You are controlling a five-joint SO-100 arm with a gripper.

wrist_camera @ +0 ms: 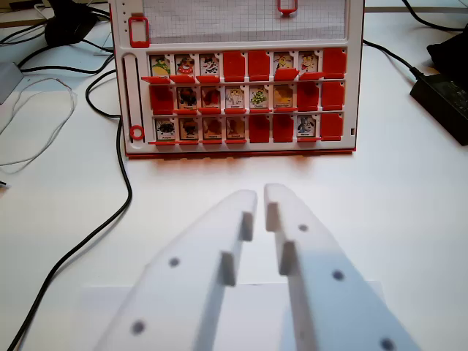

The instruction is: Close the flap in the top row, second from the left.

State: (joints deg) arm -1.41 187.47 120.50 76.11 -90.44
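A red and white flap board (238, 150) lies on the white table at the top middle of the wrist view. It has three rows of small cells. In the top row, the second cell from the left (185, 66) shows a picture, and its red flap (183, 78) is folded down at the cell's lower edge. The fourth and fifth cells in that row (235, 64) are covered in plain red. My gripper (259, 196) fills the lower middle with its white fingers (219, 256) nearly together. It holds nothing and stays well short of the board's near edge.
Black cables (110, 212) curl across the table left of the board. A black power brick (442, 102) sits at the right edge. Red sliders (138, 31) ride on the board's upper grid panel.
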